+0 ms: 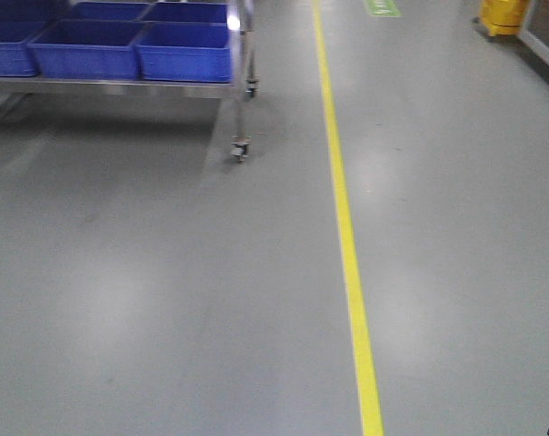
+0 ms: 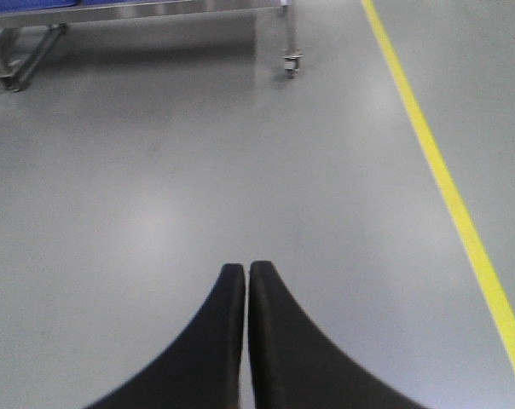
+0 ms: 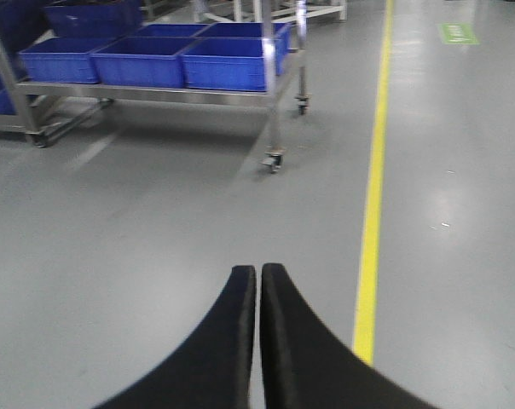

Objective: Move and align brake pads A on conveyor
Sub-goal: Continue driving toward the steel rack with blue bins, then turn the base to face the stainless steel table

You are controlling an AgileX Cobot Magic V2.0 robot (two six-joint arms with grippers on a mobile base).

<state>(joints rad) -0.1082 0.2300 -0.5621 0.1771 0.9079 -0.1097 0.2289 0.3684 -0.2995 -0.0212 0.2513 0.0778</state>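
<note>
Left pincer (image 2: 245,271) and right pincer (image 3: 257,273) — both closed, empty — over grey floor (image 2: 155,213) beside yellow line (image 2: 447,192).

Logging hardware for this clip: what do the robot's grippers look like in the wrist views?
The left gripper and right gripper look alike. Each has two smooth matte black fingers, broad at the base and curving inward to narrow rounded tips. No cables, labels or markings show on them, and the arms behind them are out of view.

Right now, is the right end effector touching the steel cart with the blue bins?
Apart. The right wrist view shows the right end effector, shut, with a stretch of grey floor between its tips and the steel cart holding the blue bins.
</note>
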